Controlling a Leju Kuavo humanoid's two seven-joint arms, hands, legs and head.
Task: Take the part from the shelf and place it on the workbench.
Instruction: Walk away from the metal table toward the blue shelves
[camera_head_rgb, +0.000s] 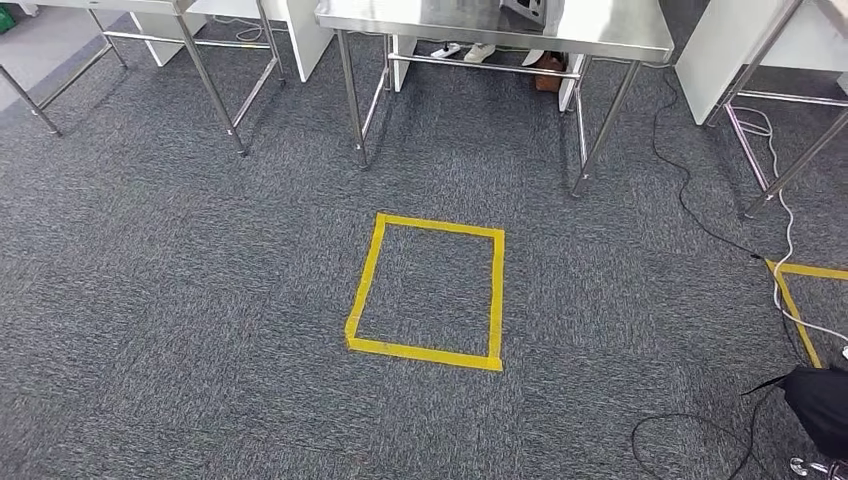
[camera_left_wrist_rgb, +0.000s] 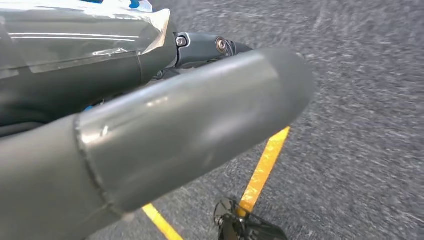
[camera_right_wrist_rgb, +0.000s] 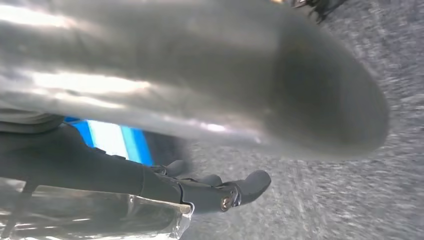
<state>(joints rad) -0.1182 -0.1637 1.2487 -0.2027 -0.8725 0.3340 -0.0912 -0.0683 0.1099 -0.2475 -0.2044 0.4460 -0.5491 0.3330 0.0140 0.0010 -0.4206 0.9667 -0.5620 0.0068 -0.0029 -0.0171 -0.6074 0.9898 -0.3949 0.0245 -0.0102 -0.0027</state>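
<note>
My fingers are wrapped in clear shiny plastic with blue showing at its edge. My left hand (camera_left_wrist_rgb: 165, 135) is open and empty, with the dark fingers (camera_left_wrist_rgb: 210, 46) stretched out and the thick grey thumb in front. In the right wrist view a blue and white stripe shows behind my fingers, and my right hand (camera_right_wrist_rgb: 200, 75) is open and empty. A steel workbench (camera_head_rgb: 600, 35) stands ahead at the far side of the grey carpet.
A yellow tape square (camera_head_rgb: 425, 290) marks the carpet in front of the workbench. More steel tables stand at the left (camera_head_rgb: 200, 60) and right (camera_head_rgb: 790, 130). Cables (camera_head_rgb: 700, 200) trail across the floor at right, near a dark object (camera_head_rgb: 820, 400). A person's shoes (camera_head_rgb: 465, 50) show under the workbench.
</note>
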